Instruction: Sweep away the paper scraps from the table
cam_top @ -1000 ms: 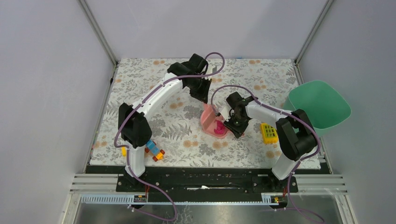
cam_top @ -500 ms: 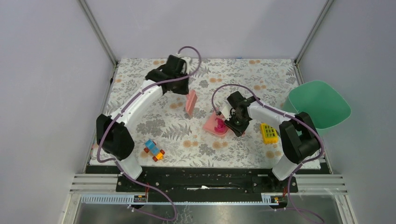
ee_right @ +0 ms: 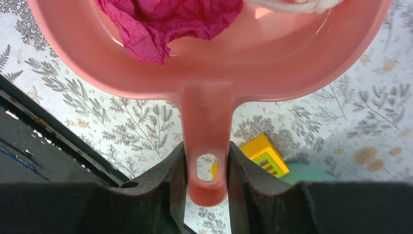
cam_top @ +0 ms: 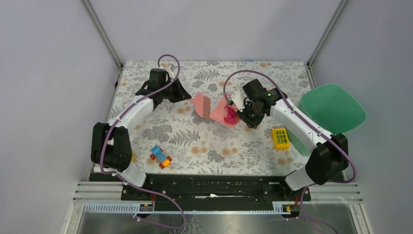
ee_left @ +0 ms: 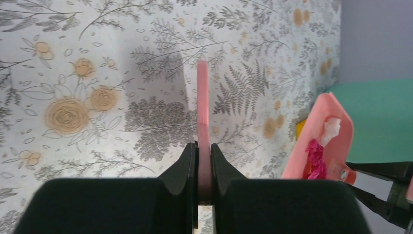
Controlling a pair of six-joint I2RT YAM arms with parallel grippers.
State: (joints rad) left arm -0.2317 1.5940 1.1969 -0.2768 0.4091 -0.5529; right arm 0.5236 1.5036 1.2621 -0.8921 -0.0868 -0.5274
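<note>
Pink showed twice over: one dustpan (cam_top: 219, 111) and one flat sweeper (cam_top: 200, 104), one to each arm. My left gripper (ee_left: 203, 151) was clamped tight on the near end of the sweeper, which stood edge-on between the fingers and pointed out over the table (cam_top: 214, 146). My right gripper (ee_right: 206, 161) was closed around the dustpan's handle, one finger on each side, just by the hanging hole.

Of the paper scraps (cam_top: 229, 116) I could count two for certain, both lying inside the dustpan: one crumpled magenta wad (ee_right: 165, 19) and one white bit (ee_left: 332, 129) beside it. Whether smaller pieces lay under them I could not tell. The pan was tilted and sat near the middle of the table towards the far side, with the sweeper just to its left, the two close together but not touching.

Around them there was one green bin (cam_top: 333, 109) off the table's right edge, beyond my right arm. One yellow block (cam_top: 280, 138) with a grid top lay on the cloth below that arm, between the pan and the bin. One small cluster of toy bricks (cam_top: 160, 157) lay near the front left, well apart from both tools.
</note>
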